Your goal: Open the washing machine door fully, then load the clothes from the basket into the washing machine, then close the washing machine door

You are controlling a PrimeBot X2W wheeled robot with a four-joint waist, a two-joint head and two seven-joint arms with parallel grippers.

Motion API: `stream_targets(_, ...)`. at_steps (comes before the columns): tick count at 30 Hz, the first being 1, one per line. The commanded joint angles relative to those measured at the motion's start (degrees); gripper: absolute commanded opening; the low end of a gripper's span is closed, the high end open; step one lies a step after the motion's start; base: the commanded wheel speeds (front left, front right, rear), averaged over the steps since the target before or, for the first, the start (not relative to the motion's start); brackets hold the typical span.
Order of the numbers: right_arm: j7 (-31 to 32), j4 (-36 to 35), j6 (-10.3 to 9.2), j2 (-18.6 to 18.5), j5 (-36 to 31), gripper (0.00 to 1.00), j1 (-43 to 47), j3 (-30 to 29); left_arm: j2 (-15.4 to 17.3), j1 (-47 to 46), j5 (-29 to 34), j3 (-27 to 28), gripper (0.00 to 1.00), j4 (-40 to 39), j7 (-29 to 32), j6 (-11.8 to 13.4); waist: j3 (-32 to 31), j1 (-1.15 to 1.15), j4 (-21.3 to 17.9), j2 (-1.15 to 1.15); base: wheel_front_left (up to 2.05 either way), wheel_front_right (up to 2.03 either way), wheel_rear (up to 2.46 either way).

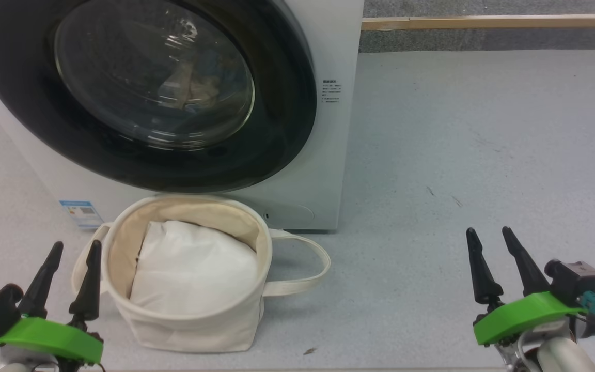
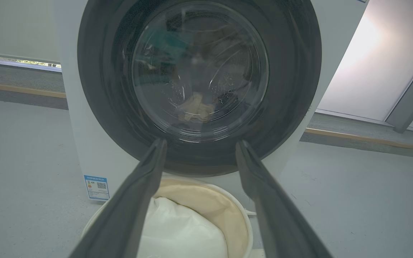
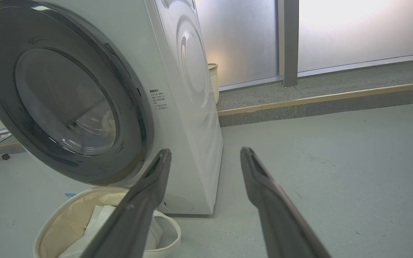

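Observation:
The washing machine [image 1: 336,155] stands white at the upper left, and the washing machine door [image 1: 287,103] lies shut and flush against its front, black rim around bulging glass. A cream-tan shape shows in the glass; cloth or reflection, I cannot tell. The clothes are in view. The basket [image 1: 189,325] sits on the floor right below the door, holding the white clothes [image 1: 194,268]. My left gripper [image 1: 77,244] hangs open just left of the basket and points at the door [image 2: 292,71]. My right gripper [image 1: 488,230] stands open over bare floor to the right, empty.
A blue sticker [image 1: 81,213] marks the machine's lower left and a printed label [image 1: 331,92] its right edge. A raised step with a wooden strip [image 1: 483,21] runs along the back. A wicker bin [image 3: 213,82] stands behind the machine by frosted panels. Grey floor spreads to the right.

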Motion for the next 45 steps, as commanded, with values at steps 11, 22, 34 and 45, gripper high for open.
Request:
stream_targets(11,-0.7,-0.6,-0.01,0.4,-0.4,1.00,-2.0,0.9,1.8,-2.6,0.0,2.0,1.00,-1.2,-0.7,-0.3,-0.1,0.00,1.4,0.00,0.00,0.00,0.00)
stream_targets(22,-0.7,-0.3,-0.01,1.0,-0.6,1.00,-2.1,0.9,2.0,-2.8,-0.3,2.0,1.00,-0.9,-0.7,-0.3,-0.1,0.00,1.7,0.00,0.00,0.00,0.00)
stream_targets(34,0.8,3.5,0.00,1.8,1.8,0.00,1.1,-0.2,-2.0,1.0,-2.2,-0.3,0.00,2.4,0.9,0.1,-0.2,0.04,1.7,0.00,0.00,0.00,0.00)
stream_targets(45,2.6,3.0,0.00,2.5,7.7,0.00,1.0,-1.7,-3.3,1.4,-7.8,0.6,0.00,1.0,2.7,0.4,-0.1,0.00,1.6,0.00,0.00,0.00,0.00)
